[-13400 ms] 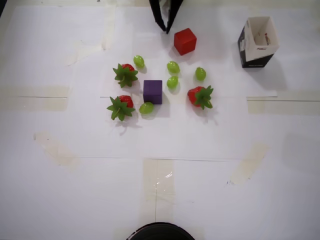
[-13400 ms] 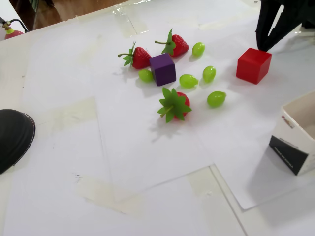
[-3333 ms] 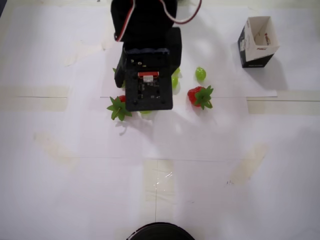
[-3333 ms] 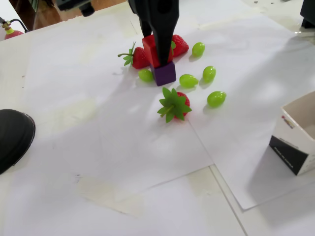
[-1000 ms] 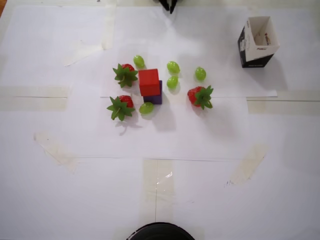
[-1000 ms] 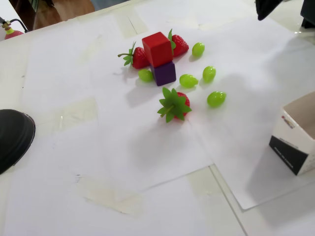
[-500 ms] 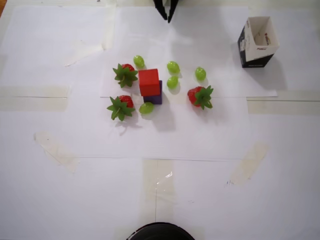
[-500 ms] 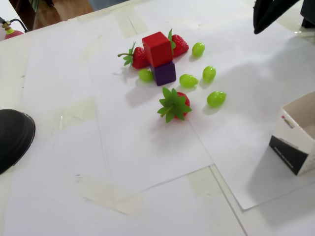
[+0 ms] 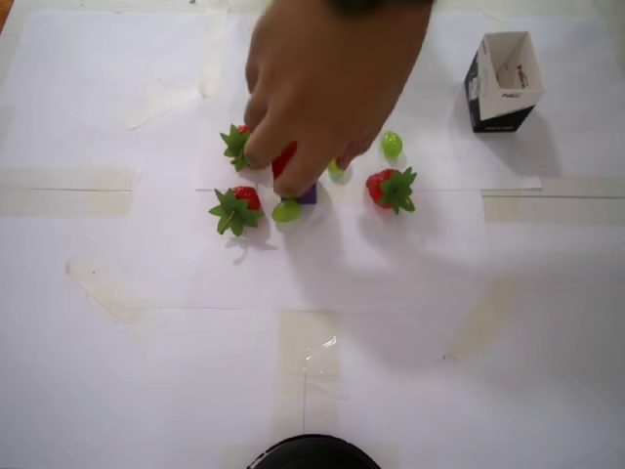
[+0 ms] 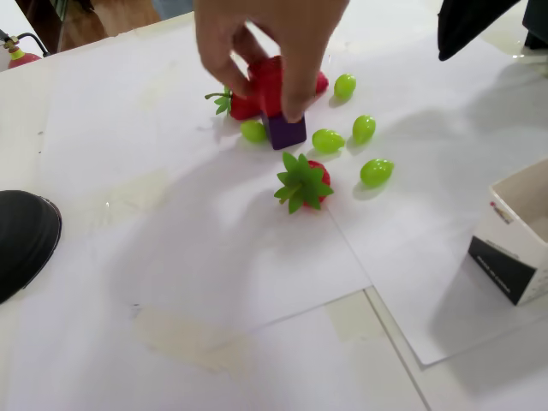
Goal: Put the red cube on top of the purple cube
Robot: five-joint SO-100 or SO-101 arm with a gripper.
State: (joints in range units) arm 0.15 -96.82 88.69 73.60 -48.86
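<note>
A bare human hand [image 9: 327, 83] is seen reaching in from the top of the overhead view, and again in the fixed view [image 10: 265, 38]. Its fingers [image 10: 295, 98] are pinched on the red cube [image 10: 267, 86], which is held on top of the purple cube [image 10: 285, 133]; whether the 2 blocks are touching cannot be told for certain. In the overhead view only a slice of the red cube [image 9: 284, 159] and a corner of the purple cube [image 9: 309, 194] are shown beneath the hand.

Around the cubes, on white paper [image 10: 214, 257], 3 strawberries [image 9: 235, 208] and several green grapes [image 10: 377, 172] are scattered. 1 grape [image 10: 253, 130] lies just beside the purple cube. An open black-and-white carton [image 9: 502, 83] stands well apart. The tip of a robot gripper is visible at the top right of the fixed view.
</note>
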